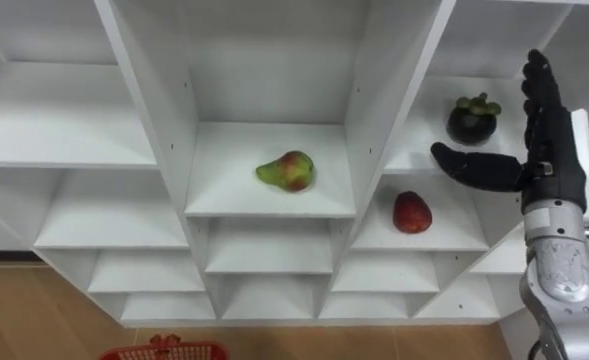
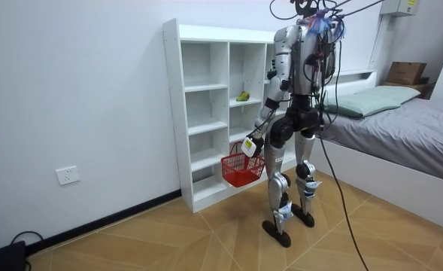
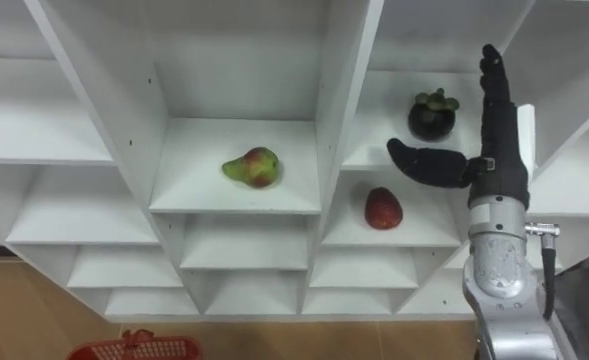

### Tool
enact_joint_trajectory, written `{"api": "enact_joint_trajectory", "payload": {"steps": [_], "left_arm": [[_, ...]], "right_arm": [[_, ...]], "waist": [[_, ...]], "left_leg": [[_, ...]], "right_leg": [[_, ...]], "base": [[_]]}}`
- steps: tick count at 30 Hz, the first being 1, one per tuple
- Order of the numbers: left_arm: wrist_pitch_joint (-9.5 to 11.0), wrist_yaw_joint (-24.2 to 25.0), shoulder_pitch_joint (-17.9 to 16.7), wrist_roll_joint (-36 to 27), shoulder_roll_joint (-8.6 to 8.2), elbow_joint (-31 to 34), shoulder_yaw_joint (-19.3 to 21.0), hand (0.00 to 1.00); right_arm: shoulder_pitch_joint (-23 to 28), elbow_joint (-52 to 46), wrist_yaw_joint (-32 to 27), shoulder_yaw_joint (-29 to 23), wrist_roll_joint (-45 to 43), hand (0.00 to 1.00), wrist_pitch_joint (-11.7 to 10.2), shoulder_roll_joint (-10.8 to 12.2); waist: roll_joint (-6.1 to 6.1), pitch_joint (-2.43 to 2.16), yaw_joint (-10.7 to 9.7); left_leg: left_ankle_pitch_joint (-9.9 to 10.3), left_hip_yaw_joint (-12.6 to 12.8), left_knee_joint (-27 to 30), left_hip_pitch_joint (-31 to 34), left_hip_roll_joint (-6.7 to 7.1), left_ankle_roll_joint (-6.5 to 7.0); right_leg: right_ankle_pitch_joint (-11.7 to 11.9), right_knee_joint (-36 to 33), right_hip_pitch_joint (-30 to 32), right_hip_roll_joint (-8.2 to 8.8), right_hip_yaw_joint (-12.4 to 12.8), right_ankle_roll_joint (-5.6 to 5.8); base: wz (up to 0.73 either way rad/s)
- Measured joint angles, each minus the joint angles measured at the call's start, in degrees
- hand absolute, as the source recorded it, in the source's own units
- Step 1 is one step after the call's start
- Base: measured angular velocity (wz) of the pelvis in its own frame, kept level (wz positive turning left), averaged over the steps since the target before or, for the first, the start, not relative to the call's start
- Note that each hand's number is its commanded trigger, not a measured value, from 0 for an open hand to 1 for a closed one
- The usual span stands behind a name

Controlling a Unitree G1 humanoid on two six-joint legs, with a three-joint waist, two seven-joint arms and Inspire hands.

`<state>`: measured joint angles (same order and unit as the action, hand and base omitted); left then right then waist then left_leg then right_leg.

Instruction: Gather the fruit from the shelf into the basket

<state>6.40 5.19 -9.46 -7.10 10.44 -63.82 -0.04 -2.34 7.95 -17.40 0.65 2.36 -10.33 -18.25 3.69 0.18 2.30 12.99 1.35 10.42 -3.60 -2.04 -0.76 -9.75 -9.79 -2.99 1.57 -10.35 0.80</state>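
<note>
Mangosteen (image 1: 474, 119) nr right hand (image 1: 551, 163), fingers (image 1: 540, 92) straight up; left hand (image 2: 250, 144) grips basket (image 2: 241, 172).

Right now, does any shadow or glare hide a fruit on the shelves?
No. Left eye view: even light, no glare on the white shelves; pear, red fruit and dark mangosteen each show plainly above a soft shadow, and the raised right hand covers none. Room view: the robot stands before the right column; the pear shows.
</note>
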Motion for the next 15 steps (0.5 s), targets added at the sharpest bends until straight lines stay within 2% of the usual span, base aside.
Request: {"api": "enact_joint_trajectory", "payload": {"steps": [5,15], "left_arm": [[-0.1,0.1,-0.1,0.5,-0.21,0.3,1.2,1.0],[-1.3,0.5,-1.0,0.5,-0.4,2.0,2.2,1.0]], "right_arm": [[-1.5,0.3,0.0,-0.4,0.0,0.0,0.4,-0.5],[-2.1,0.3,1.5,-2.5,0.0,0.0,0.5,-0.5]], "waist": [[-0.02,0.0,1.1],[-0.23,0.02,1.2]], "left_leg": [[0.0,-0.2,0.0,0.0,0.0,0.0],[-0.1,-0.3,0.0,0.1,0.01,-0.04]], "right_leg": [[0.0,0.0,0.0,0.0,-0.2,0.0],[0.0,0.0,0.0,0.07,-0.6,0.0]], "base": [[0.01],[0.0]]}}
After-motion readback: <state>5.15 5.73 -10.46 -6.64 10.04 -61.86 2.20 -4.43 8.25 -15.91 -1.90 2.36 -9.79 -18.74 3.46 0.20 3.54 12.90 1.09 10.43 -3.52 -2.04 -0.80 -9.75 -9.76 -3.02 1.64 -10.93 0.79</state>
